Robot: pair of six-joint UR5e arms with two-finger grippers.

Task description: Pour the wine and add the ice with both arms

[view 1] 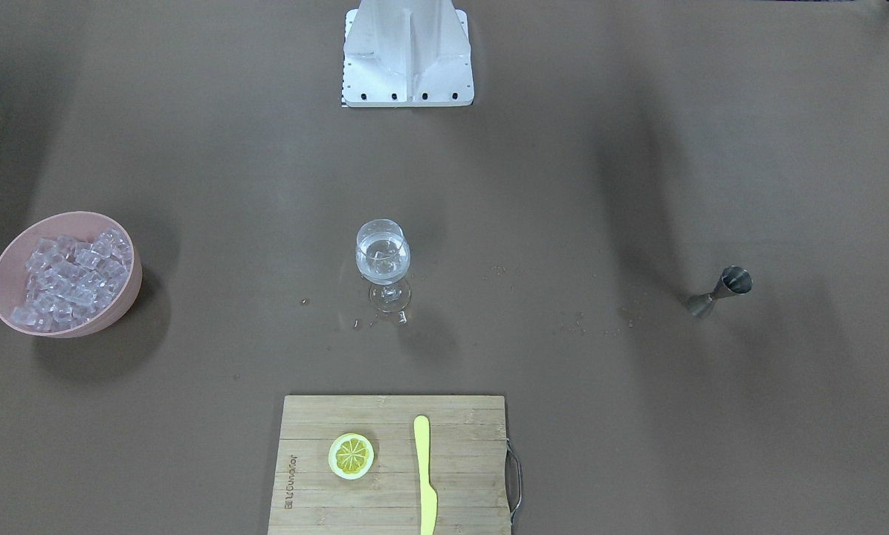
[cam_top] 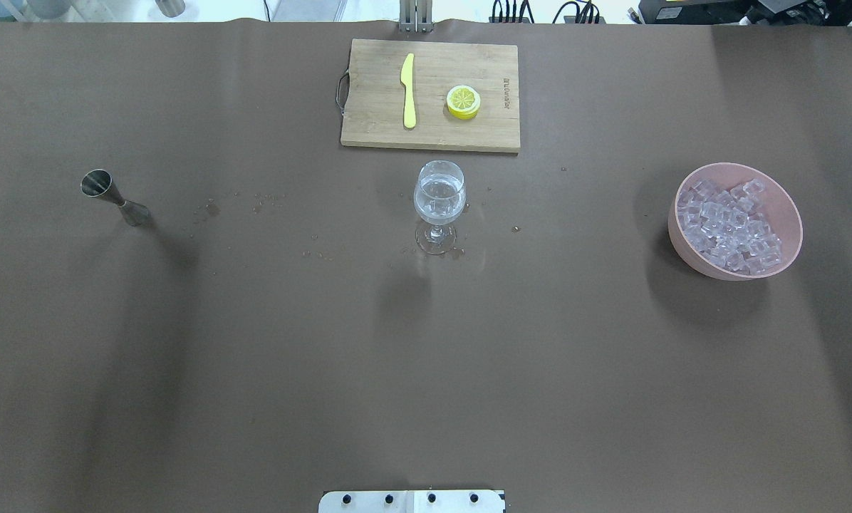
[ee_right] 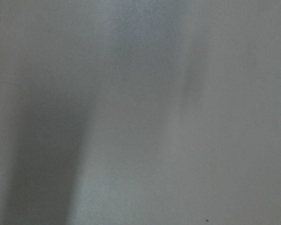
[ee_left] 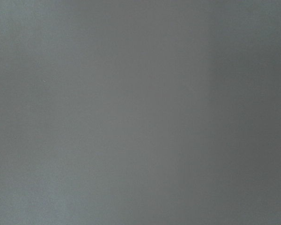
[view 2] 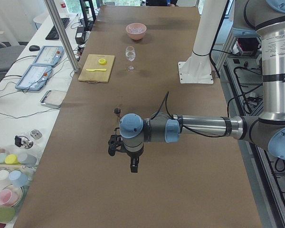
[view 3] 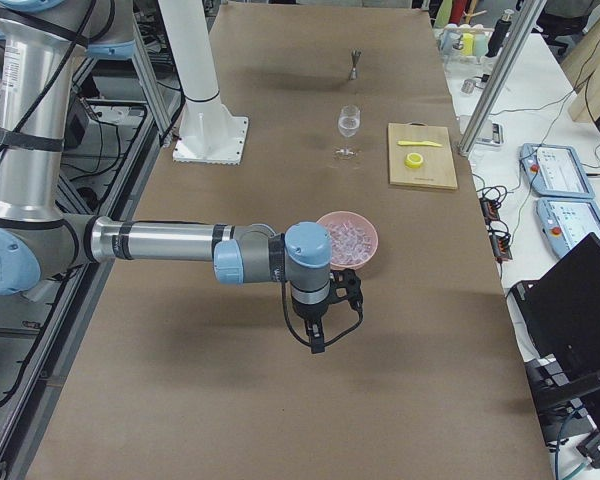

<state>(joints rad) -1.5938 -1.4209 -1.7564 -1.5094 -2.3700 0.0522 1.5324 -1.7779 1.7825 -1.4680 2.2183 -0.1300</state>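
Both arms, left arm [view 2: 204,126] and right arm [view 3: 160,242], hang parked aside, jaws' opening impossible to tell. Wine [cam_top: 440,191] and ice [cam_top: 434,208] already sit in the glass [cam_top: 437,239] mid-worktop [cam_top: 255,356]; the task looks done, with no further move needed.

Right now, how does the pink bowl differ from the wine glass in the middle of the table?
The pink bowl is opaque, wide and stemless; the wine glass is clear, narrower and stemmed. The bowl is heaped with ice cubes; the glass holds only a few. Both stand upright.
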